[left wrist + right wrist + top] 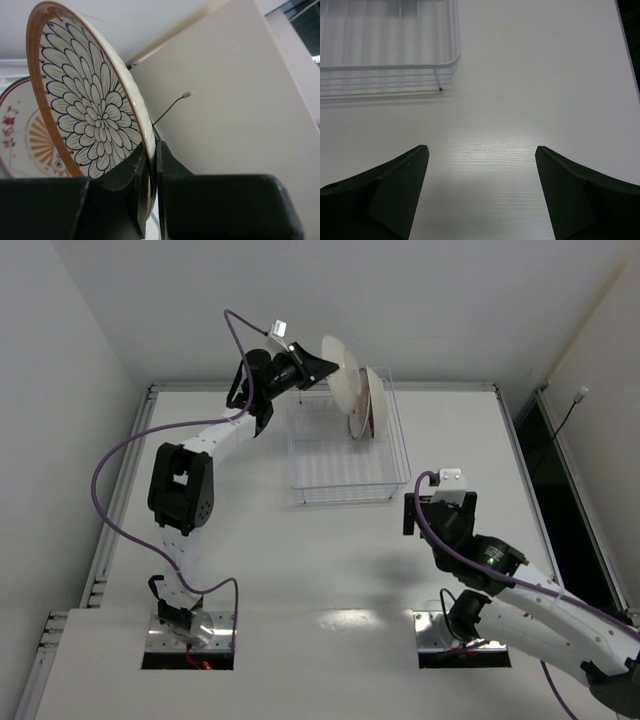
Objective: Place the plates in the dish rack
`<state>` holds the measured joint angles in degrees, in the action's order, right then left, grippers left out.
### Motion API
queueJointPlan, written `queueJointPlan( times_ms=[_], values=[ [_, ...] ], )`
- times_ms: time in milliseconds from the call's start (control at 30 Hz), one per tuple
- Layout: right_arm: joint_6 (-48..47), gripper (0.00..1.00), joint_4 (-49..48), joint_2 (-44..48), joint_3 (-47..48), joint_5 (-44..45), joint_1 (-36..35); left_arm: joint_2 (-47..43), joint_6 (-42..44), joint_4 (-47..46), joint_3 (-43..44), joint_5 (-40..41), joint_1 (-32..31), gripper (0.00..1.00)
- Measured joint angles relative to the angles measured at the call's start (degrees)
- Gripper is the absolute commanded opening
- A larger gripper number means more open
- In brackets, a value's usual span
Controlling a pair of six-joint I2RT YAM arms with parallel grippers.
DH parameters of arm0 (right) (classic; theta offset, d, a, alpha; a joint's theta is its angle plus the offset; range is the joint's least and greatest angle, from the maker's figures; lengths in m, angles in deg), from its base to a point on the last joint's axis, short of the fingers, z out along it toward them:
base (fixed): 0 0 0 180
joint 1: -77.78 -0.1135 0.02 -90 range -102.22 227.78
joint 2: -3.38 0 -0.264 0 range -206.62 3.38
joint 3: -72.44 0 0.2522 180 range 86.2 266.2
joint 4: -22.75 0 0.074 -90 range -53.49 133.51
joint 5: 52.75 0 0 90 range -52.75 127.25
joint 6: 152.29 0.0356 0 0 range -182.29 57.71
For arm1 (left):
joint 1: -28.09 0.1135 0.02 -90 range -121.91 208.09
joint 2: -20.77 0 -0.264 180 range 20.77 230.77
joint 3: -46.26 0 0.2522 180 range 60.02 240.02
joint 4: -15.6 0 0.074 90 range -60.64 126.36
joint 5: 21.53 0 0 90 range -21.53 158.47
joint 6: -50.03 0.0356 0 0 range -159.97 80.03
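Observation:
My left gripper (318, 368) (151, 150) is shut on the lower rim of a petal-patterned plate (90, 110). It holds the plate on edge, tilted, above the far end of the white wire dish rack (345, 455). In the top view this plate's cream back (340, 378) shows. A sunburst plate (372, 402) (25, 135) stands on edge in the rack's far end, just behind the held plate. I cannot make out a third plate. My right gripper (428, 518) (481, 150) is open and empty, well above the table by the rack's near right corner (440, 70).
The white table (330, 570) has a raised edge rail on the left (120, 500) and the back. White walls stand behind and to the left. A dark gap (560, 490) runs along the right side.

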<state>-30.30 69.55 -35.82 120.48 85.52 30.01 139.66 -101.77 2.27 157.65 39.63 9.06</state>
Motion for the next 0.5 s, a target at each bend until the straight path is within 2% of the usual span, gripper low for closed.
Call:
queueJointPlan(
  times_ms=[167,500],
  values=[
    [0.0,0.86,0.0,-0.4,0.0,0.1,0.0,2.1,-2.7,-5.5,2.3,-2.1,0.1,0.0],
    [0.0,0.86,0.0,-0.8,0.0,0.2,0.0,3.0,-0.2,-1.1,3.0,-2.3,0.1,0.0]
  ],
)
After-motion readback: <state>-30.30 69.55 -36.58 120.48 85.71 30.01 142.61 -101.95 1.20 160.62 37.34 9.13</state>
